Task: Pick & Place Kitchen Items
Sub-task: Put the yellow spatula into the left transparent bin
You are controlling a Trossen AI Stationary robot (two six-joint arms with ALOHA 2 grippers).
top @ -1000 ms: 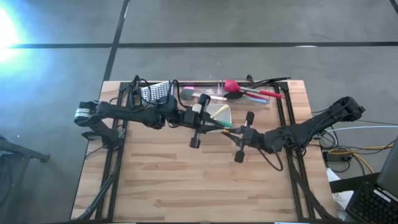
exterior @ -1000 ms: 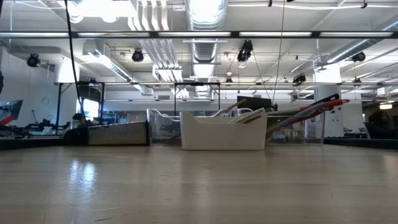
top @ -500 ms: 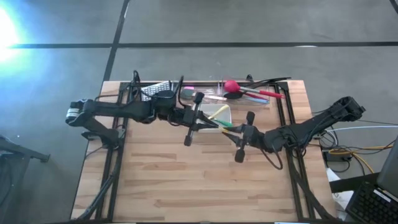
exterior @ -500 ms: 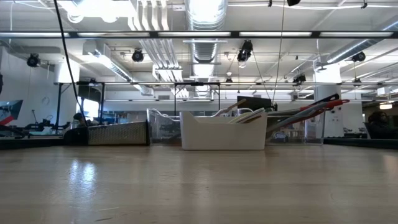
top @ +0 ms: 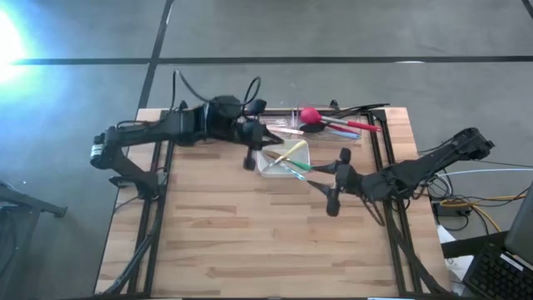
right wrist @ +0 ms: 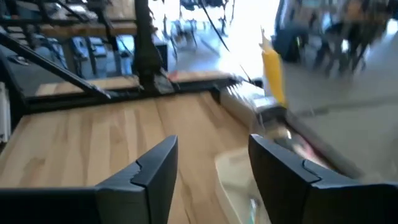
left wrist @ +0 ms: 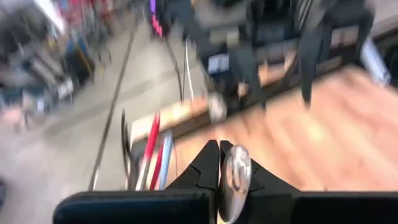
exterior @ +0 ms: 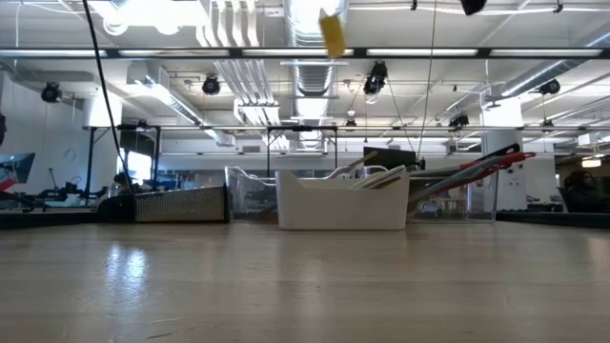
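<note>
My left gripper (top: pixel 268 152) hangs high over the white tray (top: pixel 268 170), shut on a yellow utensil (top: pixel 291 152). The utensil's yellow end also shows at the top of the low view (exterior: pixel 332 34) and beyond my right fingers (right wrist: pixel 272 67). My right gripper (top: pixel 317 170) stands open just right of the tray, nothing between its fingers (right wrist: pixel 155 168). More utensils lean inside the tray (exterior: pixel 343 202). My left gripper (left wrist: pixel 219 148) pinches a pale shiny rounded part of the utensil (left wrist: pixel 237 176) between its two shut fingers. The fingers come nearly level from the table's left. The utensil is lifted clear, well above the tray; how the yellow end joins that part does not show.
A clear bin (top: pixel 350 117) with red and black utensils and a pink ball stands at the far edge. A steel grater (top: pixel 208 125) lies at the far left. The near half of the wooden table (top: pixel 250 242) is bare.
My right gripper has opened and drawn back a little toward the table's right edge. My left gripper, still shut, has tipped up toward level and moved toward the far left. The yellow end has come into the top of the low view.
</note>
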